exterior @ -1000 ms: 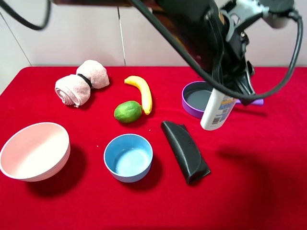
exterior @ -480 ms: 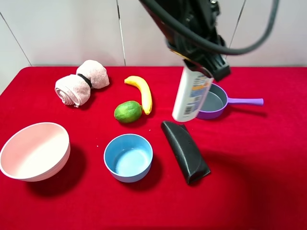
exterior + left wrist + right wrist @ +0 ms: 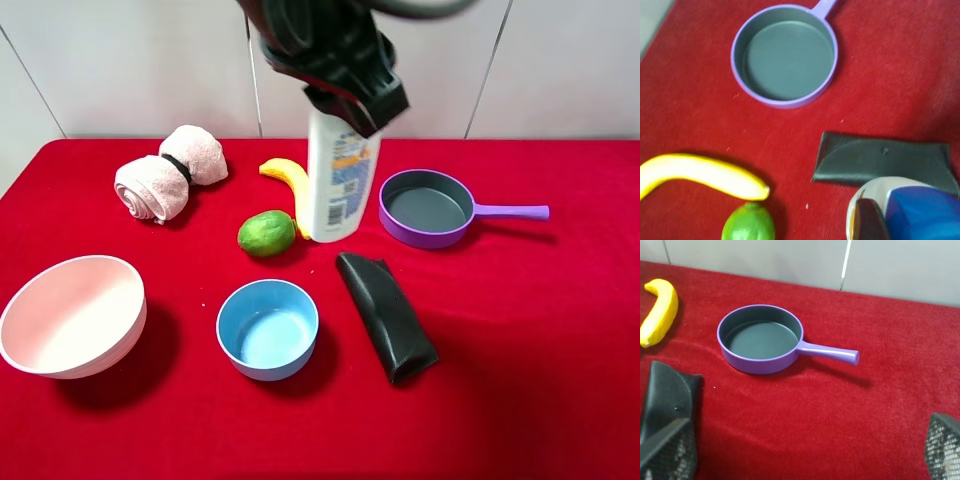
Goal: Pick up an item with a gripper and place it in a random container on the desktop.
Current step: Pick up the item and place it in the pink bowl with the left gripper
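The white bottle (image 3: 338,180) with a printed label hangs upright in my left gripper (image 3: 345,92), which is shut on its top, above the red desktop (image 3: 520,330) by the banana and lime. In the left wrist view the bottle's blue cap (image 3: 922,212) fills the corner by a dark finger (image 3: 871,220). The pale pink bowl (image 3: 72,315) stands empty at the front left, far from the bottle. My right gripper (image 3: 802,450) is open and empty, its mesh pads (image 3: 665,452) spread wide over the cloth near the purple pan; it is out of the high view.
A blue bowl (image 3: 267,328) stands front centre, a black folded pouch (image 3: 385,315) to its right. A purple pan with handle (image 3: 425,207) is at the right rear. A banana (image 3: 293,187), a lime (image 3: 266,232) and a rolled pink towel (image 3: 170,172) lie behind.
My left gripper has carried the bottle leftward, from over the purple pan to beside the banana and lime. The pan now shows whole.
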Controlling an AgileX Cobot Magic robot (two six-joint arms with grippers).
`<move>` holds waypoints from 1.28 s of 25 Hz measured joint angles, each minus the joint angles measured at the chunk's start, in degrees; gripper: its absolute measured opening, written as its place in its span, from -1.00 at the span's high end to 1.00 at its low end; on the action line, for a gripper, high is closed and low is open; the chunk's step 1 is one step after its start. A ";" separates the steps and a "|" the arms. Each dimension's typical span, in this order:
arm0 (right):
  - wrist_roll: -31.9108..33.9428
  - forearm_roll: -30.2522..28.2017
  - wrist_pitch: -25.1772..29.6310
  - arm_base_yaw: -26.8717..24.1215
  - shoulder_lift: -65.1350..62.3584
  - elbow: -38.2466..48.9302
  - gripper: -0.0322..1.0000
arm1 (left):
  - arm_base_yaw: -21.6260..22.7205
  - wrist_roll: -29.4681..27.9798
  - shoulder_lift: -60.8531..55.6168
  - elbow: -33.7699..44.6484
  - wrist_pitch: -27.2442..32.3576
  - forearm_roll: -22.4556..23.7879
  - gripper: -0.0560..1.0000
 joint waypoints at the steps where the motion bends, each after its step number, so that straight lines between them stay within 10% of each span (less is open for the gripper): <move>1: 0.00 0.00 0.00 0.00 0.00 0.00 -0.41 | 0.12 -0.92 -0.73 0.17 0.86 0.75 0.17; 32: 0.00 0.19 0.00 0.00 0.00 0.00 -0.41 | 2.67 -26.54 -23.88 15.78 15.01 17.84 0.17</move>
